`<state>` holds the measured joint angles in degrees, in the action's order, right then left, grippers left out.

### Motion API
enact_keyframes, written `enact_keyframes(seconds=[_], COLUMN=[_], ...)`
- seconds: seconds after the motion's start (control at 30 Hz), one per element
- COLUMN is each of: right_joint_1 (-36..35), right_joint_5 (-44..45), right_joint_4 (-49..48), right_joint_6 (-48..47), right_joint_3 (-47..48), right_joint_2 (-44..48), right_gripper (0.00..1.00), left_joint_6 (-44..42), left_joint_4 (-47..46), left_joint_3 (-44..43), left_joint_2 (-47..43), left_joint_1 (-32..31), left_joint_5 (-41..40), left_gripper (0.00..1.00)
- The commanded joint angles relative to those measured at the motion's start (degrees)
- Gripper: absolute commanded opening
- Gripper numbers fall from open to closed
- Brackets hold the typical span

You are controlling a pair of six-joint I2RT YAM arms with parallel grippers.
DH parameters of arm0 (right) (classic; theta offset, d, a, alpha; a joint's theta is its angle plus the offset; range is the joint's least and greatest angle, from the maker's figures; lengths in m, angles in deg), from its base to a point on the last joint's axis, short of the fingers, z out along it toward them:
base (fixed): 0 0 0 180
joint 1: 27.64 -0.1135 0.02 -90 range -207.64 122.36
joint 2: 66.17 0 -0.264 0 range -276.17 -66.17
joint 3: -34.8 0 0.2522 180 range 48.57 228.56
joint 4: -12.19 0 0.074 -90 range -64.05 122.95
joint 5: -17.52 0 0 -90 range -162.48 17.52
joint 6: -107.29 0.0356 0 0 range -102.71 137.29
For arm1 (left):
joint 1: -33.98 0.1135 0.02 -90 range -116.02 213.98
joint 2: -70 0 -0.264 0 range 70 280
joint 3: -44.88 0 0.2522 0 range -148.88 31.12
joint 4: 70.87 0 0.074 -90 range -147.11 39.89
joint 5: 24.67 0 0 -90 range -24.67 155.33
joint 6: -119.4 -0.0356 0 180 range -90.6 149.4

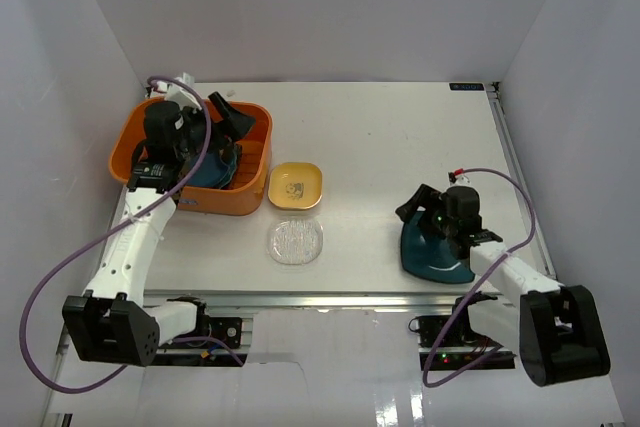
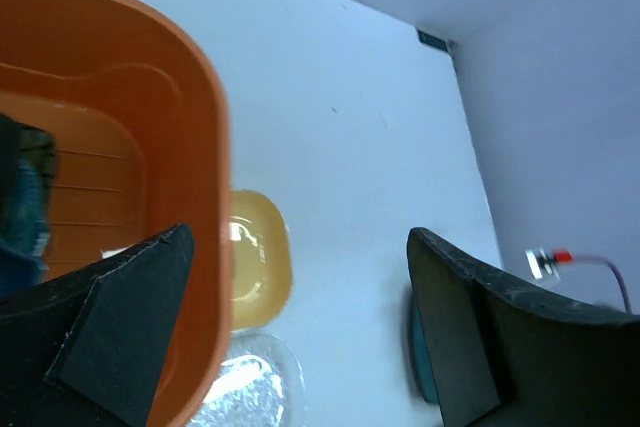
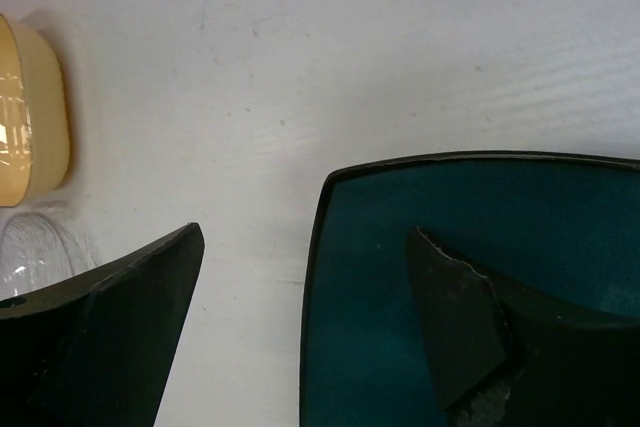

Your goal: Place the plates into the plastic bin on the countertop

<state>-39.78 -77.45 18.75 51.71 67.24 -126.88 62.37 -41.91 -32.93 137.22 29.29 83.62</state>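
Three plates lie on the desk (image 1: 380, 147) outside the plastic bin (image 1: 250, 187): the small yellow square plate (image 1: 296, 186) at its 3 o'clock, the clear glass round plate (image 1: 295, 242) at 6 o'clock of that, and, well apart, the dark teal square plate (image 1: 428, 255). The right claw (image 3: 305, 237) gapes wide astride this last plate's rim, gripping nothing. It should sink nearly to the desk, pinch firmly, then lift toward 10 o'clock. The left claw (image 2: 300, 235), wide and empty over the bin, should make room.

The left arm (image 1: 165, 147) hides most of the plates (image 1: 218, 172) inside the plastic bin (image 1: 235, 203)
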Motion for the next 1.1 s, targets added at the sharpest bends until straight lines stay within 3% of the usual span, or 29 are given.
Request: enact_keyframes(seconds=[0.0,0.17,0.3,0.4,0.5,0.63,0.67,0.7,0.77,0.93,1.07], right_joint_1=[-1.3,-2.1,-2.18,-1.66,-0.96,0.36,0.71,1.41,1.86,2.3,2.3], right_joint_5=[-3.9,-6.28,-7.24,-7.15,-9.61,-5.94,-4.79,-3.83,-3.03,-3.99,-5.48], right_joint_4=[-5.0,-14.14,-17.49,-16.88,-16.88,-14.08,-13.2,-12.23,-9.6,-6.16,-4.4], right_joint_6=[1.71,2.94,2.77,2.33,2.85,1.71,1.45,1.27,0.48,0.65,0.39], right_joint_3=[1.52,9.61,16.46,22.27,23.16,18.86,17.72,15.45,13.59,9.98,9.54], right_joint_2=[-8.79,-20.57,-24.8,-26.57,-22.45,-10.42,-5.0,-2.34,4.7,15.86,18.69], right_gripper=[0.88,0.87,0.86,0.87,0.88,0.84,0.79,0.62,0.53,0.47,0.48], left_joint_6=[-1.59,-3.26,-1.25,2.26,5.34,8.59,9.38,10.44,12.54,22.11,24.51], left_joint_4=[-0.61,0.09,0.18,-2.88,-7.19,-12.99,-14.57,-14.76,-18.78,-25.56,-25.66], left_joint_3=[-0.72,2.61,8.84,10.34,10.0,6.06,5.09,4.12,2.18,1.04,-1.42], left_joint_2=[0.45,1.77,4.49,9.06,14.24,23.02,26.78,28.65,31.82,40.43,45.1], left_joint_1=[-7.49,-20.52,-32.63,-38.26,-42.05,-44.0,-44.18,-44.53,-44.88,-45.32,-47.25], left_joint_5=[7.72,9.41,4.06,-0.69,-4.65,-4.57,-4.4,-4.22,-5.36,-6.51,-8.87], left_gripper=[0.98,0.98,0.98,0.98,0.98,0.91,0.9,0.89,0.87,0.84,0.81])
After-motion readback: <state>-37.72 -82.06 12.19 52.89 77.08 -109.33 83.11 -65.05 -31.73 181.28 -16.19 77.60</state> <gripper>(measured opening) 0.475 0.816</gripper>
